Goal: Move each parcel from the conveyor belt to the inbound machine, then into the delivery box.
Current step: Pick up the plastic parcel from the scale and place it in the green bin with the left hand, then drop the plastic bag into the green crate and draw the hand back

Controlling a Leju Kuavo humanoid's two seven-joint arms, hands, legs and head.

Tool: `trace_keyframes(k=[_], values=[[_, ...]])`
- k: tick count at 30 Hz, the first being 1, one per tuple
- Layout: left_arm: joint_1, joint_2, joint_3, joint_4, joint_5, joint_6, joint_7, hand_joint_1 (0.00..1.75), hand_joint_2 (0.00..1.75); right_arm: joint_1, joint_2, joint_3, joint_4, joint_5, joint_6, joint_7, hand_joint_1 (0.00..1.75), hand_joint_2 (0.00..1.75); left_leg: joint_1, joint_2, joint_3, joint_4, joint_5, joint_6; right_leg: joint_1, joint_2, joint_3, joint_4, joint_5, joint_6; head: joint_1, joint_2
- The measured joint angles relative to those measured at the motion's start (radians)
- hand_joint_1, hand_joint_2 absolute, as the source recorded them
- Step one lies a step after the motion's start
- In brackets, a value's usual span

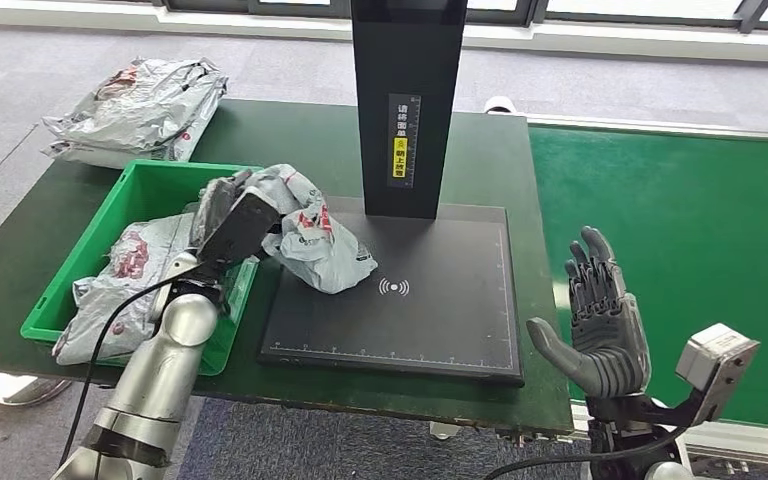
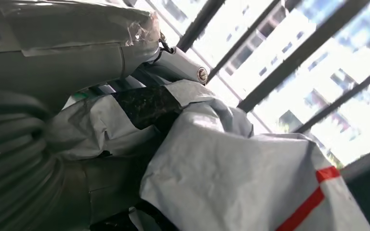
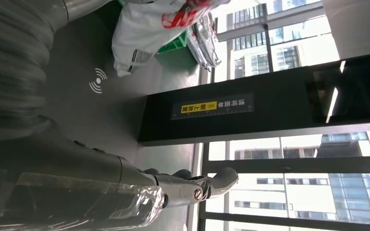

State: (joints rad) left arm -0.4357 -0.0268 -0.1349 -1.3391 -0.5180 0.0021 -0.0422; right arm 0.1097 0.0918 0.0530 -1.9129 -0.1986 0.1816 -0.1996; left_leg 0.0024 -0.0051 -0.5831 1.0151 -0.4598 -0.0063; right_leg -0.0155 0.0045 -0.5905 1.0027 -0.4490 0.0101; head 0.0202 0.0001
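Observation:
My left hand (image 1: pixel 235 218) grips a crumpled grey parcel (image 1: pixel 312 235) with red and black print. The parcel's far end rests on the left part of the black inbound machine plate (image 1: pixel 430 320). In the left wrist view the same parcel (image 2: pixel 241 183) fills the picture against my fingers (image 2: pixel 144 103). The green delivery box (image 1: pixel 110 225) stands just left of the plate and holds another grey parcel (image 1: pixel 120 280). My right hand (image 1: pixel 600 320) is open with fingers spread, beside the plate's right edge, between it and the green conveyor belt (image 1: pixel 680 230). The right wrist view shows the parcel (image 3: pixel 144 33) far off.
The machine's black scanner post (image 1: pixel 407 100) rises from the back of the plate. A heap of grey parcels (image 1: pixel 140 110) lies at the table's far left corner. The table's front edge (image 1: pixel 380 405) runs just before the plate.

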Motion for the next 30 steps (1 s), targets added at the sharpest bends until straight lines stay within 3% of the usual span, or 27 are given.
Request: trace_keyframes(k=[4,10,23,27,30], values=[[0.027,0.025,0.068,-0.137,-0.003,0.06,0.013,1.75,1.75,0.016,0.003,-0.02,-0.013,0.002,-0.002,0.001,0.0,1.75,0.0,0.0,0.0,0.0,0.0,0.0,0.0,0.0,-0.001,0.0,0.0,0.0,0.0,0.0],[0.049,0.045,0.124,-0.245,-0.013,0.068,0.018,1.75,1.75,0.026,0.006,-0.034,-0.014,0.001,0.0,0.0,0.0,1.75,0.0,0.0,0.0,0.0,0.0,0.0,0.0,-0.001,-0.001,0.0,-0.001,-0.001,0.0,0.0],[0.058,0.057,0.143,-0.285,-0.049,0.08,0.021,1.75,1.75,0.03,0.01,-0.037,-0.014,0.0,0.004,0.0,0.0,1.75,0.0,-0.001,0.0,0.0,0.0,0.0,0.0,0.0,0.0,0.0,0.0,-0.001,0.0,0.0],[0.046,0.088,0.165,-0.285,-0.107,0.079,0.036,1.75,1.75,0.033,0.01,-0.038,-0.013,-0.005,0.02,-0.009,0.0,1.75,0.001,0.0,-0.001,0.0,0.0,-0.001,0.001,0.0,-0.002,0.0,-0.001,-0.001,0.0,0.0],[-0.006,0.129,0.192,-0.261,-0.137,0.059,0.044,1.75,1.75,0.033,0.01,-0.038,-0.008,-0.012,0.036,-0.019,0.0,1.75,0.001,0.0,-0.001,0.0,0.001,-0.002,0.002,0.0,-0.002,0.0,0.0,-0.001,0.0,0.0]])
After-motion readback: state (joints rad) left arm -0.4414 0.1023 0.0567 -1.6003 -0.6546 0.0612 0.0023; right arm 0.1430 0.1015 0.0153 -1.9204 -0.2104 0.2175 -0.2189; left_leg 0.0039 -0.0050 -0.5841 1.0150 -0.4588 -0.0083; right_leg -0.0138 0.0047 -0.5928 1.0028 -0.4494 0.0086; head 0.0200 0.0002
